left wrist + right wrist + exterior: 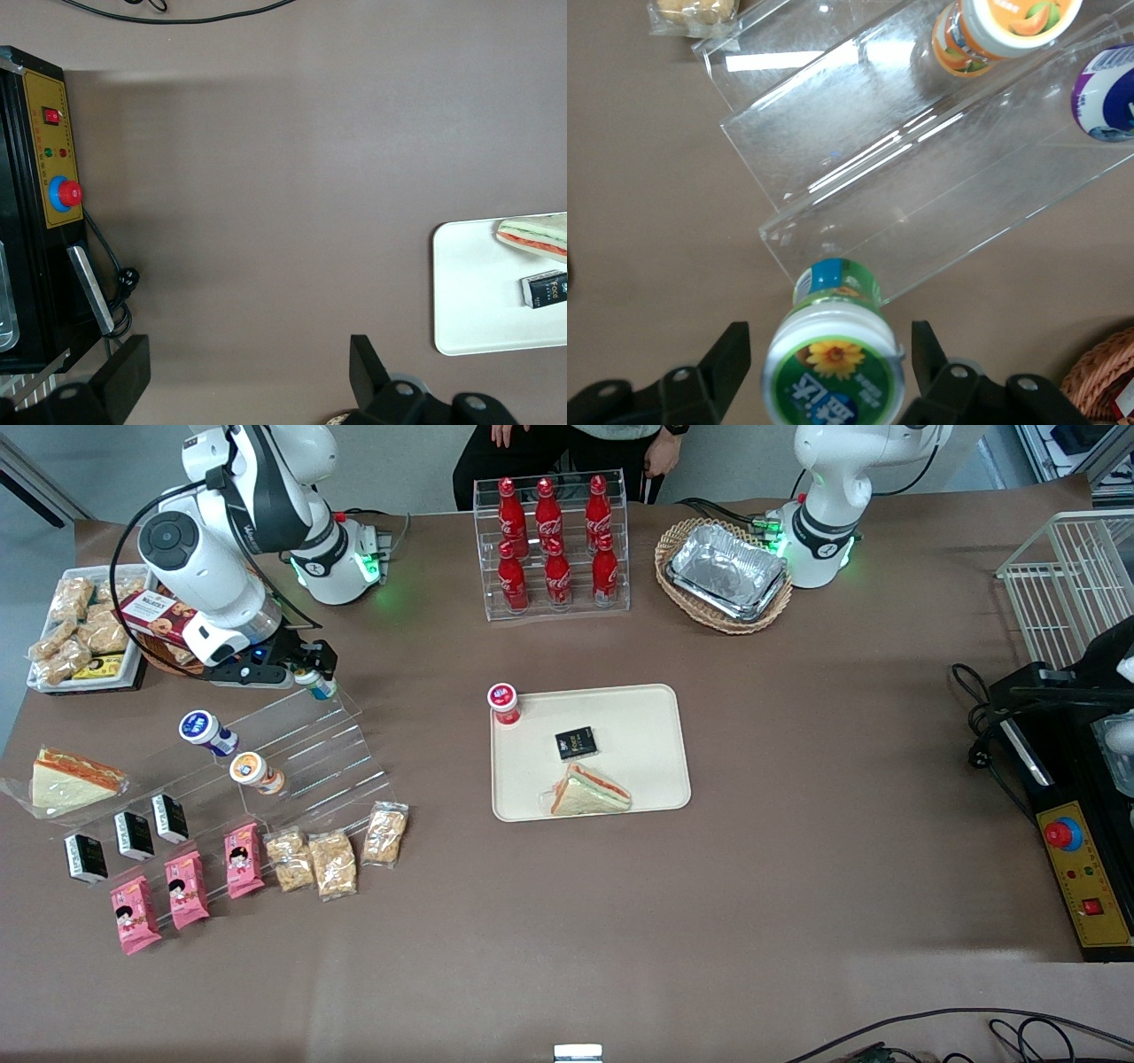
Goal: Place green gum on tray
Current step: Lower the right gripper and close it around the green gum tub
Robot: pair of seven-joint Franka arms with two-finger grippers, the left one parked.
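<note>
The green gum (833, 372) is a small bottle with a green-rimmed white lid bearing a flower picture. It stands at the edge of the clear stepped stand (921, 168) farthest from the front camera. My right gripper (829, 350) is open around it, one dark finger (731, 354) on each side of the lid with a gap between finger and lid. The front view has the gripper (306, 669) low over the gum (317, 684). The beige tray (638, 744) lies mid-table, well away toward the parked arm's end, and its corner (469, 292) also shows in the left wrist view.
A red-lidded bottle (503, 698), a black packet (575, 743) and a sandwich (589, 791) are on the tray. Blue-lidded (199, 726) and orange-lidded (249, 768) bottles sit on the stand. A cola rack (551, 549) and a wicker basket of foil trays (725, 574) stand farther back.
</note>
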